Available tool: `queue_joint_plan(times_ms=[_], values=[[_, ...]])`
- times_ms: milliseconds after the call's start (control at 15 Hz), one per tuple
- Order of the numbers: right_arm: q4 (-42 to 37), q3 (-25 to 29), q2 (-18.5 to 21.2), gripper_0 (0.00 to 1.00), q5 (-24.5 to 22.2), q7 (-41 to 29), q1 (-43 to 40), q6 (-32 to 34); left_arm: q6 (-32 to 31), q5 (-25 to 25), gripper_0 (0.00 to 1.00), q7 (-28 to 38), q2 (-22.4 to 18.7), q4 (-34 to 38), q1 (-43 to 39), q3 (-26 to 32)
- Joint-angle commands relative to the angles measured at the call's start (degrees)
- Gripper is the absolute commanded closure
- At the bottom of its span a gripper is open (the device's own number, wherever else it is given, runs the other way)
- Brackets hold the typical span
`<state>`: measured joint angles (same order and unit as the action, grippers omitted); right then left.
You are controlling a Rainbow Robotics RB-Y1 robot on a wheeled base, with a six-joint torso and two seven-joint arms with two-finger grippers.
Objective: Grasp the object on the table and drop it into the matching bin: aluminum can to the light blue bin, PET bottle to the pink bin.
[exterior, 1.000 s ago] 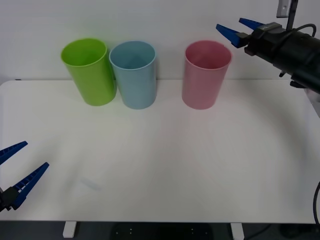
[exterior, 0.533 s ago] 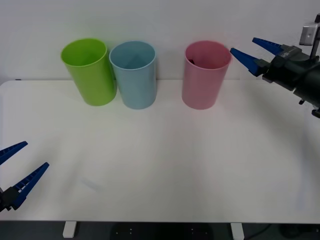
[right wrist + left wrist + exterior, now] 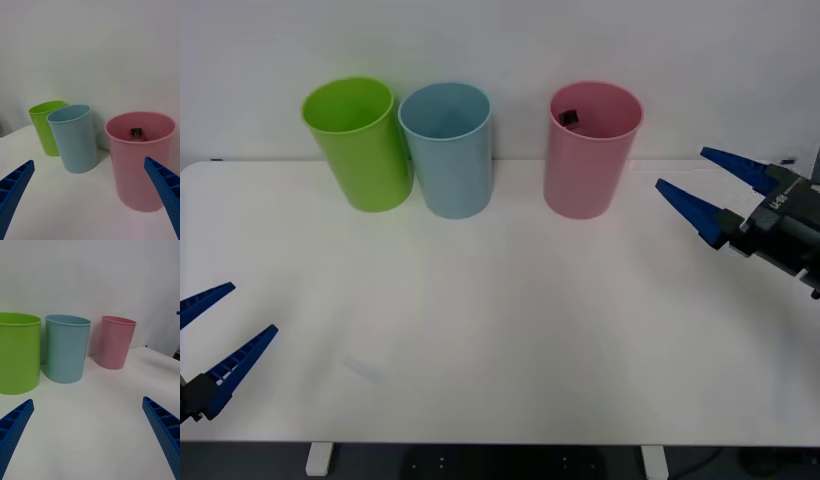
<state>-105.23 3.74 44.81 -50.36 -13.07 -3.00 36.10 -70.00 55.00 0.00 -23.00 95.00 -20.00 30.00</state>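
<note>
The PET bottle (image 3: pixel 570 118) stands inside the pink bin (image 3: pixel 585 175); just its black cap and a bit of neck (image 3: pixel 136 132) show below the rim. The pink bin (image 3: pixel 140 172) stands at the back of the white table (image 3: pixel 500 300), right of the light blue bin (image 3: pixel 448 155). My right gripper (image 3: pixel 680 168) hangs open and empty to the right of the pink bin, well above the table. My left gripper (image 3: pixel 253 307) is open and empty near the table's front left corner.
A lime green bin (image 3: pixel 360 145) stands against the left side of the light blue bin. All three bins line up along the back edge by the white wall. The light blue bin (image 3: pixel 75 138) and the lime green bin (image 3: pixel 47 125) look empty from here.
My right gripper has moved from beside the pink bin's rim down and to the right, away from it. The bottle's cap now shows inside the pink bin. The left arm has not moved.
</note>
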Motion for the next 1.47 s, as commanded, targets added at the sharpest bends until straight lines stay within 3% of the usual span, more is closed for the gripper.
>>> queue_joint_plan(times_ms=[67, 400, 1000, 1467], values=[[-4.54, 1.10, -0.34, 0.00, 0.08, 4.54, -6.15, 0.19, 0.00, 0.00, 0.00, 0.00, 0.00, 0.00, 0.00, 0.00], [-8.14, 1.19, -1.04, 0.00, 0.08, 12.89, -13.97, 2.57, 0.00, 0.00, 0.00, 0.00, 0.00, 0.00, 0.00, 0.00], [-6.39, 6.99, -8.86, 0.00, -9.85, 12.19, -17.04, 19.62, 0.00, 0.00, 0.00, 0.00, 0.00, 0.00, 0.00, 0.00], [-6.39, 6.90, -12.29, 0.00, -14.15, 11.93, -16.87, 20.50, 0.00, 0.00, 0.00, 0.00, 0.00, 0.00, 0.00, 0.00]])
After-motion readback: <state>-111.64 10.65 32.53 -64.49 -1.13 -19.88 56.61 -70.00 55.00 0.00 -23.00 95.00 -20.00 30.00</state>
